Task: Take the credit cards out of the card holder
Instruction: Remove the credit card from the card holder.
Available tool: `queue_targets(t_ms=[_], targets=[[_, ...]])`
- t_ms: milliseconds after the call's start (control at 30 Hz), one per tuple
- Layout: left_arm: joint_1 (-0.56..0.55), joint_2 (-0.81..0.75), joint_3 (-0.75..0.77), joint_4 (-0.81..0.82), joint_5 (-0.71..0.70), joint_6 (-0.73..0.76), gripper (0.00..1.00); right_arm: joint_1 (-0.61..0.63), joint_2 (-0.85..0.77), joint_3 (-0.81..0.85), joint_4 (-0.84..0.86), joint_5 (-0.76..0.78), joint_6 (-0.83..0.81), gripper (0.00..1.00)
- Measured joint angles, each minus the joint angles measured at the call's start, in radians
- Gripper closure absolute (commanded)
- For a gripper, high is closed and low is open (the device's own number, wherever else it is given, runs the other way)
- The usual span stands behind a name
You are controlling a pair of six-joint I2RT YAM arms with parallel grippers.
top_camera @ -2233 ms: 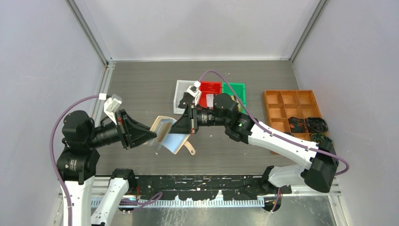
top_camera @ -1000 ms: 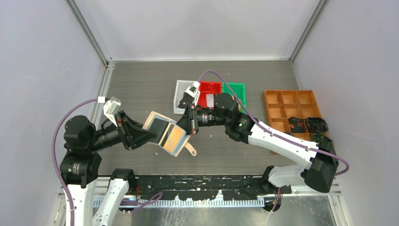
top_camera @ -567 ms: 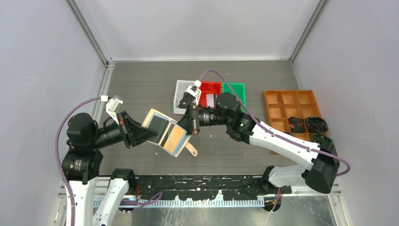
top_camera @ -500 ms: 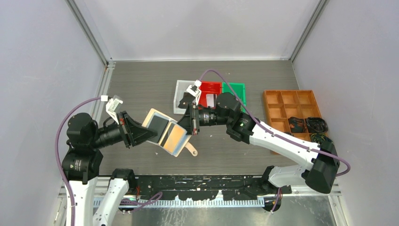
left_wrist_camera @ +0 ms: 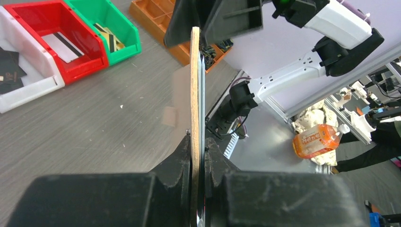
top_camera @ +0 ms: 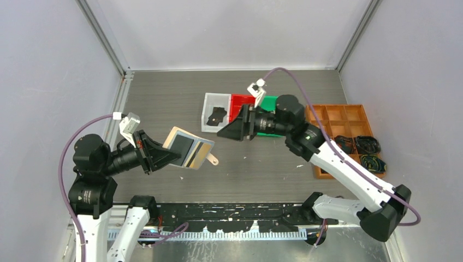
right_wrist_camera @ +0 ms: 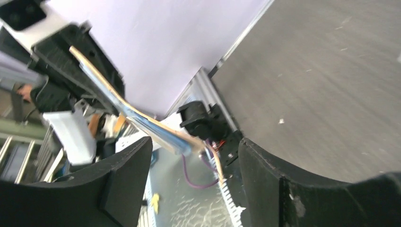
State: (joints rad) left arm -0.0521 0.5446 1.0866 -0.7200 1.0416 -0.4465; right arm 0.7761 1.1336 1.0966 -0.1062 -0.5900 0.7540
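The beige card holder hangs open above the table, with my left gripper shut on its left edge. A dark credit card and a gold-toned sleeve show inside it. In the left wrist view the card holder stands edge-on between the pads of that gripper. My right gripper is open and empty, apart from the holder, over by the bins. In the blurred right wrist view the card holder shows beyond the open right gripper.
A white bin holds a black card. A red bin holds a white-grey striped card, and a green bin holds gold cards. An orange compartment tray with black cables sits at the right.
My right gripper has opened, let go of the card holder and pulled back right toward the bins. My left gripper has closed on the holder and carries it alone, shifted slightly left.
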Motion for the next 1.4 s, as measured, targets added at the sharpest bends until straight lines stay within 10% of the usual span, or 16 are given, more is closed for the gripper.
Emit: queue_targets(t_ms=[533, 1000, 1233, 1400], targets=[[0.000, 0.011, -0.013, 0.075, 0.056, -0.152, 1.00, 0.085, 0.053, 0.037, 0.174, -0.074, 0.053, 0.21], [0.000, 0.037, -0.063, 0.201, 0.138, -0.340, 0.96, 0.144, 0.156, 0.102, 0.269, -0.143, 0.058, 0.66], [0.000, 0.037, -0.079, 0.203, 0.150, -0.338, 0.77, 0.154, 0.196, 0.112, 0.323, -0.172, 0.108, 0.98], [0.000, 0.038, -0.080, 0.204, 0.163, -0.336, 0.73, 0.161, 0.196, 0.112, 0.315, -0.180, 0.108, 0.99]])
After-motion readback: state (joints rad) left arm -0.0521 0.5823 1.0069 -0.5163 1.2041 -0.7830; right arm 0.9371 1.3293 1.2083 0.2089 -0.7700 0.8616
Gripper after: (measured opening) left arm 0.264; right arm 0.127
